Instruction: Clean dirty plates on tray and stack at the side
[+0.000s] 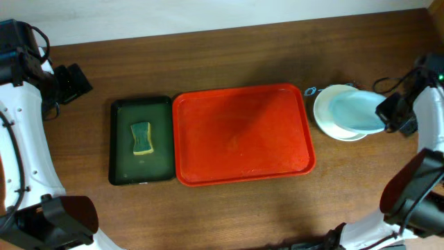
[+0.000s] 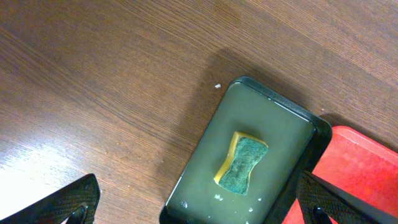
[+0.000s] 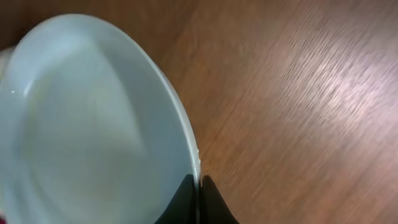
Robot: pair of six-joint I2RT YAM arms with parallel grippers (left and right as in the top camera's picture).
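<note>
Red-orange plastic tray [image 1: 243,139] at the centre of the wooden table [image 1: 243,55]. Just right of it lie stacked white plates [image 1: 329,125]. A pale blue plate [image 1: 354,110] sits tilted over them, its right edge pinched between the clenched fingers of the right gripper [image 3: 199,186]. Whether this plate rests on the stack cannot be told. Left of the central tray, a dark green tray [image 1: 161,149] holds a yellow-green sponge [image 1: 141,138]. The left gripper [image 1: 73,82], jaws spread wide and grasping nothing, is at the far left.

Brown wood-grain table [image 1: 229,215], a pale strip [image 1: 208,14] beyond its far edge.
</note>
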